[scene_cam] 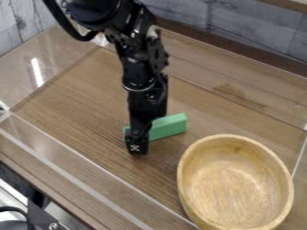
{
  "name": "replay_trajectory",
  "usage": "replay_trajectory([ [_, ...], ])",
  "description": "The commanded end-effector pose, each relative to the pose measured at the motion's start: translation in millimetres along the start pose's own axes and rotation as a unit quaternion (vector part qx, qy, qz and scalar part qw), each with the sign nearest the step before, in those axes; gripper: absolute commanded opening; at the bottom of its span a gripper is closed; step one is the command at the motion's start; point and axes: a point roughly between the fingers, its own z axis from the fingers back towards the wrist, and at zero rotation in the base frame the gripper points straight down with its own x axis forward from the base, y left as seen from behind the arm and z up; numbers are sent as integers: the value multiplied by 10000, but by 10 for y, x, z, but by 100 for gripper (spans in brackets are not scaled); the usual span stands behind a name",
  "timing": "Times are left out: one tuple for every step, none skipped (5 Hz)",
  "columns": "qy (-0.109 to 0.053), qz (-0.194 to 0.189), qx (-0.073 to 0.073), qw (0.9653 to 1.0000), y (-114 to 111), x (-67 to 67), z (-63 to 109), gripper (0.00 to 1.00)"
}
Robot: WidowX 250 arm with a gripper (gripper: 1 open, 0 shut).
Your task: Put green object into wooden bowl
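Camera view: we see the wooden bowl sitting upright on the tabletop, beside our gripper's fingers and apart from them, toward the lower right. Only its bare, pale interior shows; nothing lies in it. Our fingers are right at the mint-green block, whose visible end extends to their right. The block is outside the bowl, near its rim. Whether our fingertips touch the block, we cannot tell.

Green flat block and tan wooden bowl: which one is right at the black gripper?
The green flat block; the tan wooden bowl sits apart from the gripper.
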Motion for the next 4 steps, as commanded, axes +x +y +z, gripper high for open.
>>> replay_trajectory([
  [-130,74,273,9995,104,-34,191,100],
  [-107,463,313,9984,116,-10,116,0],
  [-122,551,345,9978,255,-16,261,0],
  [-174,741,422,9962,415,68,426,0],
])
